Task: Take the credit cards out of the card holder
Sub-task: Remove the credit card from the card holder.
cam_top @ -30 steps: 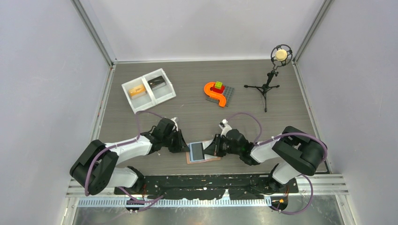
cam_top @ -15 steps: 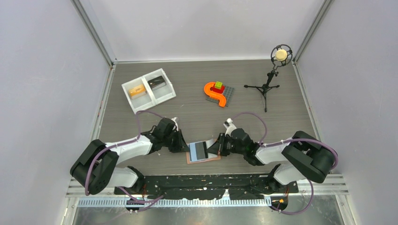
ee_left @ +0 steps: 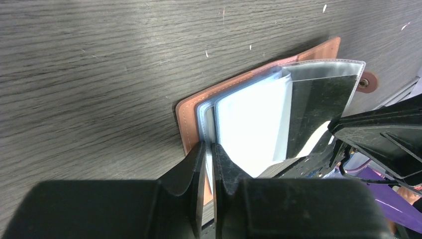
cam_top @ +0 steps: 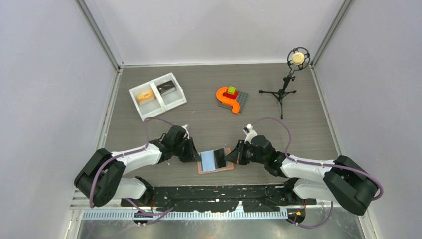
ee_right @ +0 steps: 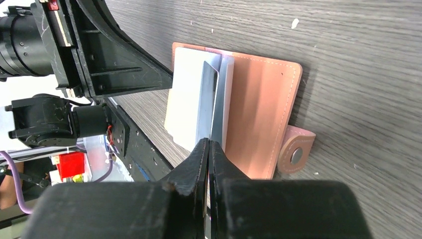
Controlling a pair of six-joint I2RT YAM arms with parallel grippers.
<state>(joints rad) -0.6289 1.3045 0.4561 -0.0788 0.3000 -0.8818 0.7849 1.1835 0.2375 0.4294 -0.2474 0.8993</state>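
The card holder (cam_top: 226,165) lies open on the table between my two grippers, salmon-brown cover down. In the left wrist view its cover (ee_left: 259,74) and light blue pockets (ee_left: 249,124) show. My left gripper (ee_left: 210,149) is shut on the pockets' near edge, also in the top view (cam_top: 195,155). A dark grey-black credit card (ee_left: 318,104) stands up from a clear sleeve. My right gripper (ee_right: 209,145) is shut on this card (ee_right: 208,99), also in the top view (cam_top: 230,156). The holder's side tab (ee_right: 297,154) lies flat to the right.
A white two-compartment tray (cam_top: 171,105) sits at the back left with an orange and a dark item. An orange toy with bricks (cam_top: 230,98) sits mid-back. A microphone stand (cam_top: 286,84) stands at the back right. The black base plate (cam_top: 219,191) runs along the near edge.
My right gripper has moved right with the dark card, and more of the card shows. The left gripper has stayed on the holder.
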